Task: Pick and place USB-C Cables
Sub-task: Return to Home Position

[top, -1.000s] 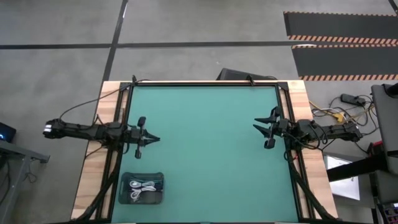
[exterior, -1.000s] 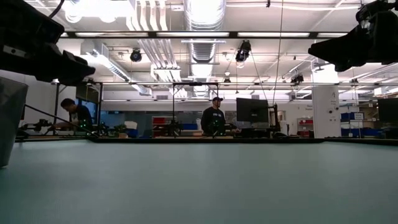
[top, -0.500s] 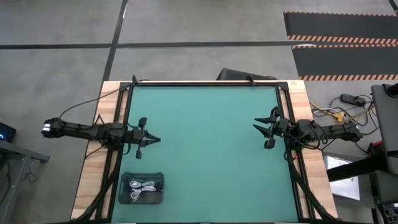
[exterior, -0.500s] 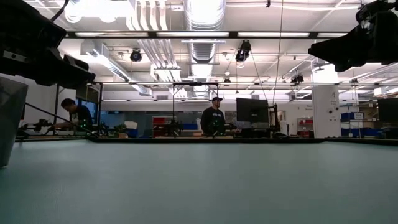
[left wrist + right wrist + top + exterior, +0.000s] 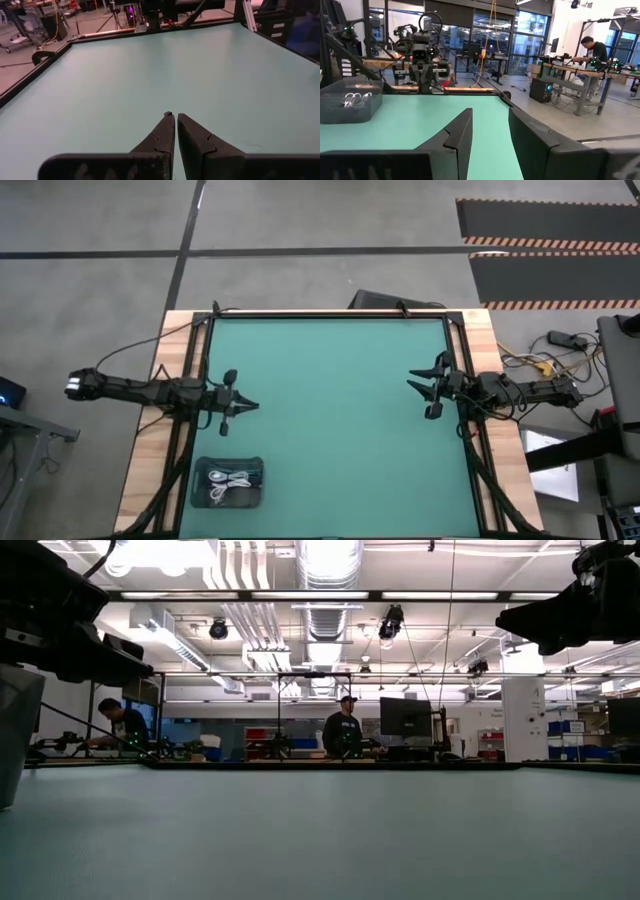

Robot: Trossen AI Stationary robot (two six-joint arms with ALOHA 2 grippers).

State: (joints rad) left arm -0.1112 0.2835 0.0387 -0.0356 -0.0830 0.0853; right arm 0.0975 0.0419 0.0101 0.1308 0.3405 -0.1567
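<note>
- Seen from above, the left gripper (image 5: 250, 404) hangs over the left side of the teal mat (image 5: 340, 440); the right gripper (image 5: 413, 385) hangs over the right side, well apart from it; both point inward
- The dark rectangular bin (image 5: 228, 498) stands at the mat's near-left corner; white USB-C cables (image 5: 232, 479) lie inside it in loose loops; black cables cannot be told from the dark bin floor
- Only the wrist views settle the fingers; the left gripper (image 5: 173, 116) has its tapered, matte black fingers pressed almost together over bare mat; the right gripper (image 5: 490, 114) has its blocky, angular fingers spread with a clear gap
- The right wrist view alone shows the bin (image 5: 350, 107) from the side, with smoky, see-through walls and the white coils (image 5: 355, 98) showing near the rim; the left arm (image 5: 422, 55) stands behind it
- The low view gives just a sliver of bin wall (image 5: 15, 730), smooth mat, and two people (image 5: 342, 730) at benches far behind
</note>
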